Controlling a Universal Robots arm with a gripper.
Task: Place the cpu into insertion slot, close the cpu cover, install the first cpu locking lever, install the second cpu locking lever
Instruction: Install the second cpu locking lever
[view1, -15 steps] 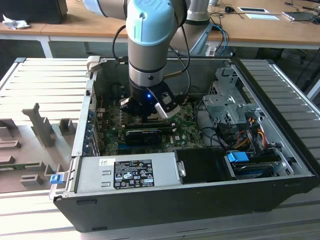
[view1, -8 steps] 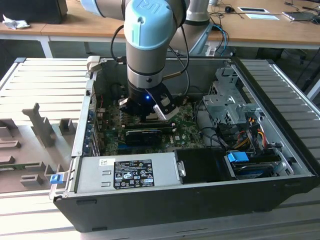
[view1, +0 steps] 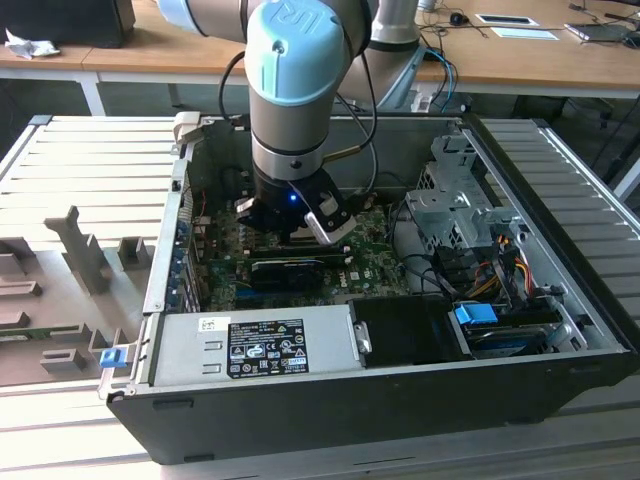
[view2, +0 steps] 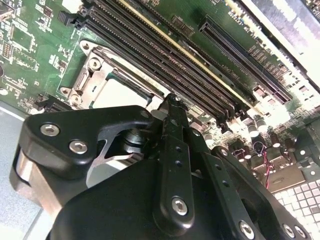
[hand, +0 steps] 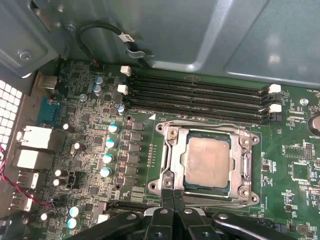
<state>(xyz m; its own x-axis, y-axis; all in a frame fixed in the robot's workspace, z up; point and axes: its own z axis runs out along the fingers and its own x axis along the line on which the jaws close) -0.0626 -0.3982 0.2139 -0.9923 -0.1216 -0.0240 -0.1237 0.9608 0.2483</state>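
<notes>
The cpu (hand: 207, 161) lies flat in the insertion slot (hand: 169, 134), silver top up. The cpu cover (hand: 235, 139) is down over it, its window framing the chip. A thin metal lever rod (hand: 248, 165) runs along one side of the frame and another (hand: 164, 167) along the opposite side. My gripper (hand: 173, 196) is shut, fingertips pressed together with nothing visible between them, right at the socket's edge. The second wrist view shows the same: the gripper (view2: 170, 99) hovers beside the cpu (view2: 117, 92) and cover (view2: 102, 70). In the exterior view the gripper (view1: 300, 232) reaches down inside the computer case (view1: 560, 270).
Long black memory slots (hand: 200, 97) run right beside the socket. Capacitors (hand: 109, 150) stand on its other side. A power supply (view1: 250, 345), a black card (view1: 290, 265), a drive cage (view1: 455, 205) and cables (view1: 490, 275) crowd the case around the board.
</notes>
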